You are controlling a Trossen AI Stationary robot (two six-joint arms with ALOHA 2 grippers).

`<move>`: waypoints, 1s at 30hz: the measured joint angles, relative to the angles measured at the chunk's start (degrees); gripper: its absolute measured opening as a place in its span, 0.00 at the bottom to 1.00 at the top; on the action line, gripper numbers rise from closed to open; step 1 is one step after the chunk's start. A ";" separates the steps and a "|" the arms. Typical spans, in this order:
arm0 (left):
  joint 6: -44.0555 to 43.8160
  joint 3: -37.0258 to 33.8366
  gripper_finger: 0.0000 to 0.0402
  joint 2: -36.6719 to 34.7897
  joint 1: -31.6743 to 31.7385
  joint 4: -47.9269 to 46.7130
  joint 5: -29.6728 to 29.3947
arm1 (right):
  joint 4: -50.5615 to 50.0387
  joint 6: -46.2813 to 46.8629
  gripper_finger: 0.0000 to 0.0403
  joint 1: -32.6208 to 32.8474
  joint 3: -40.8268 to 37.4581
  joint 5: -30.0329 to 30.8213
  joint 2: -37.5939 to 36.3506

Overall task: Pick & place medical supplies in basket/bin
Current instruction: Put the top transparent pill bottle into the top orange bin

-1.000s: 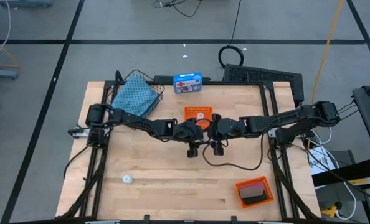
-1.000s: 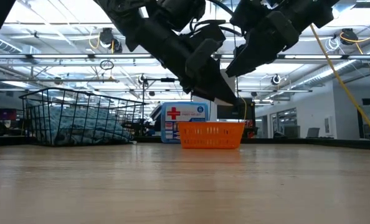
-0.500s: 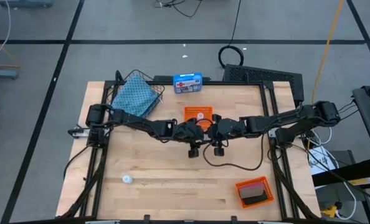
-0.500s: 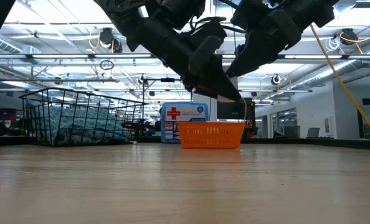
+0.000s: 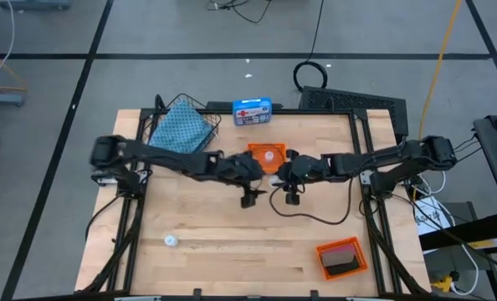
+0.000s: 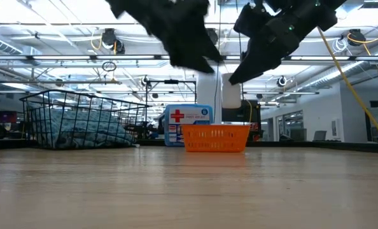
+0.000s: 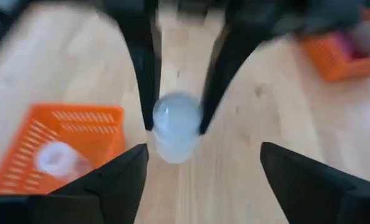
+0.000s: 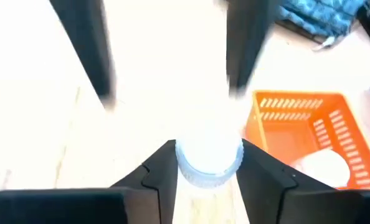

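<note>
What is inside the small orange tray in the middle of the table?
One tiny white round vial lies inside the small orange plastic tray. From the low camera the tray's wall hides whatever is in it.

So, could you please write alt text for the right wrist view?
The right gripper holds a white vial between its dark fingers above the wooden table. Beside it stands an orange tray with another white vial inside.

The table (image 5: 232, 242) is pale wood with a smooth matt grain. The basket (image 6: 81, 117) is dark wire mesh holding a soft patterned cloth (image 5: 181, 130). The tray (image 8: 303, 124) is slotted orange plastic. The vial (image 8: 208, 158) looks like frosted white plastic with a smooth, rounded end.
</note>
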 joint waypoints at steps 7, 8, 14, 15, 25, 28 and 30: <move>2.48 -10.29 0.85 -16.65 -0.06 2.37 -1.08 | 0.01 0.18 0.32 -3.72 0.41 -0.09 0.00; 2.31 -13.25 0.85 -19.05 0.05 4.56 -1.57 | -0.03 0.18 0.32 -4.36 0.95 -0.09 0.00; -3.72 -30.20 0.84 -28.88 1.72 21.42 -6.21 | -0.47 -1.59 0.31 -9.04 6.85 -0.61 0.00; -4.91 -32.19 0.84 -29.71 2.06 24.09 -6.41 | -0.49 -1.61 0.31 -9.73 7.92 -0.77 0.01; -10.77 -38.75 0.86 -30.62 3.89 30.93 -6.88 | 0.64 -3.12 0.31 -14.05 12.85 -8.16 10.70; -10.79 -38.83 0.86 -30.53 3.89 30.91 -6.87 | 2.89 -2.82 0.31 -14.52 12.90 -8.06 14.23; -10.79 -38.80 0.85 -30.59 3.89 30.88 -6.89 | 5.29 -2.81 0.31 -14.67 12.87 -8.03 15.75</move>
